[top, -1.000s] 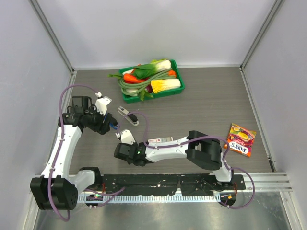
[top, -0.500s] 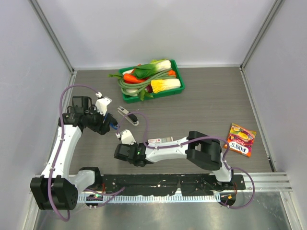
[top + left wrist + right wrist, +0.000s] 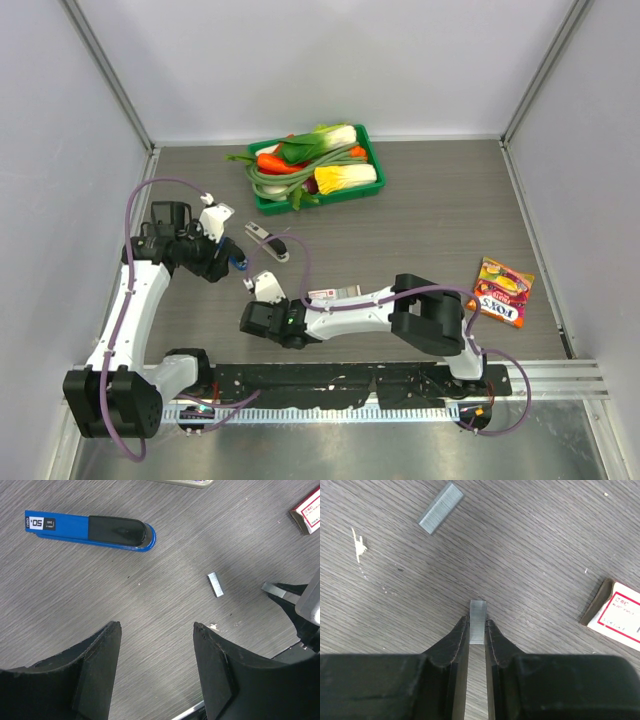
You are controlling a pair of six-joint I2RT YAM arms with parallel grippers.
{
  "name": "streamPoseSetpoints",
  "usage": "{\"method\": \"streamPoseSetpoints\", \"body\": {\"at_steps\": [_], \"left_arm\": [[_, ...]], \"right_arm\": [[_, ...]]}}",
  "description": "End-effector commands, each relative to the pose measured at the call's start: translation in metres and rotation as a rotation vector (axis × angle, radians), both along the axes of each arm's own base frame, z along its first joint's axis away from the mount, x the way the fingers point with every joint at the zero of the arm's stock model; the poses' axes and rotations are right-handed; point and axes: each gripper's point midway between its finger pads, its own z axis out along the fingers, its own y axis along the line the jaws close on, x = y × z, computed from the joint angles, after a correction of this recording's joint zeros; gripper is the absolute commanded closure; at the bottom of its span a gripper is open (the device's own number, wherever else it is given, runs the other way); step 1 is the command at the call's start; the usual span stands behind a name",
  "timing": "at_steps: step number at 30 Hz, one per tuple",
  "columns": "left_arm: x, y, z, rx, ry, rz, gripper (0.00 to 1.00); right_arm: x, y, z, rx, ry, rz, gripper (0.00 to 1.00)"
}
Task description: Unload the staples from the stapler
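Note:
In the right wrist view my right gripper (image 3: 477,622) is shut on a short silvery strip of staples (image 3: 478,611), which sticks out past the fingertips just above the wood-grain table. Another strip of staples (image 3: 440,508) lies loose on the table ahead and to the left; the left wrist view shows it too (image 3: 215,584). The blue-and-black stapler (image 3: 90,527) lies flat, apart from both grippers. My left gripper (image 3: 156,630) hangs open above bare table with nothing between its fingers. From above, the left gripper (image 3: 228,255) is just left of the right gripper (image 3: 262,284).
A red-and-white staple box (image 3: 335,293) lies beside the right arm. A black-and-silver object (image 3: 268,243) rests right of the left gripper. A green tray (image 3: 372,150) of toy vegetables stands at the back, and a candy packet (image 3: 502,292) lies at the right.
The right jaws have closed onto the staple strip between them. The left arm and its open jaws have not moved.

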Motion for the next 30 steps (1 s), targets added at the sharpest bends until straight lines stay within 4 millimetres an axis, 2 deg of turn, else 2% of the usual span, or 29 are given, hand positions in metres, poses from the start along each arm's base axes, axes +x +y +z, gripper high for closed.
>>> {"method": "streamPoseSetpoints", "body": {"at_steps": [1,4,6,8,9,10,11,12,13,15,16,19,22,30], "left_arm": [[-0.003,-0.002,-0.001,-0.010,0.005,-0.013,0.37],[-0.003,-0.002,-0.001,-0.009,0.006,-0.016,0.37],[-0.003,-0.002,-0.001,-0.008,0.006,-0.014,0.37],[-0.003,-0.002,0.000,-0.010,0.006,-0.015,0.37],[-0.003,-0.002,0.000,-0.010,0.006,-0.015,0.37],[-0.003,-0.002,0.000,-0.010,0.006,-0.015,0.37],[-0.003,-0.002,0.000,-0.009,0.007,-0.016,0.37],[-0.003,-0.003,0.001,-0.011,0.006,-0.015,0.37],[-0.003,-0.003,0.001,-0.011,0.006,-0.015,0.37],[-0.003,-0.003,0.001,-0.012,0.005,-0.014,0.37],[-0.003,-0.003,0.001,-0.012,0.005,-0.014,0.37],[-0.004,-0.003,0.000,-0.013,0.013,-0.015,0.37],[-0.004,-0.003,0.000,-0.012,0.012,-0.016,0.37],[-0.002,-0.005,0.000,-0.024,0.021,-0.015,0.38]], "right_arm": [[0.000,-0.013,0.018,-0.002,-0.023,-0.014,0.87],[0.007,-0.018,0.032,0.007,-0.065,-0.032,0.87],[0.016,-0.025,0.051,0.029,-0.105,-0.058,0.87],[0.023,-0.037,0.058,0.031,-0.117,-0.084,0.88],[0.028,-0.043,0.072,0.060,-0.133,-0.106,0.87],[0.036,-0.058,0.067,0.037,-0.137,-0.133,0.88],[0.041,-0.065,0.069,0.039,-0.141,-0.147,0.88],[0.047,-0.072,0.077,0.057,-0.147,-0.167,0.88],[0.054,-0.087,0.071,0.035,-0.148,-0.194,0.87],[0.062,-0.100,0.076,0.043,-0.158,-0.219,0.88],[0.068,-0.113,0.071,0.025,-0.161,-0.242,0.88],[0.073,-0.131,0.065,0.002,-0.165,-0.265,0.87],[0.079,-0.147,0.058,-0.017,-0.167,-0.295,0.88],[0.089,-0.167,0.041,-0.047,-0.161,-0.331,0.88]]}}
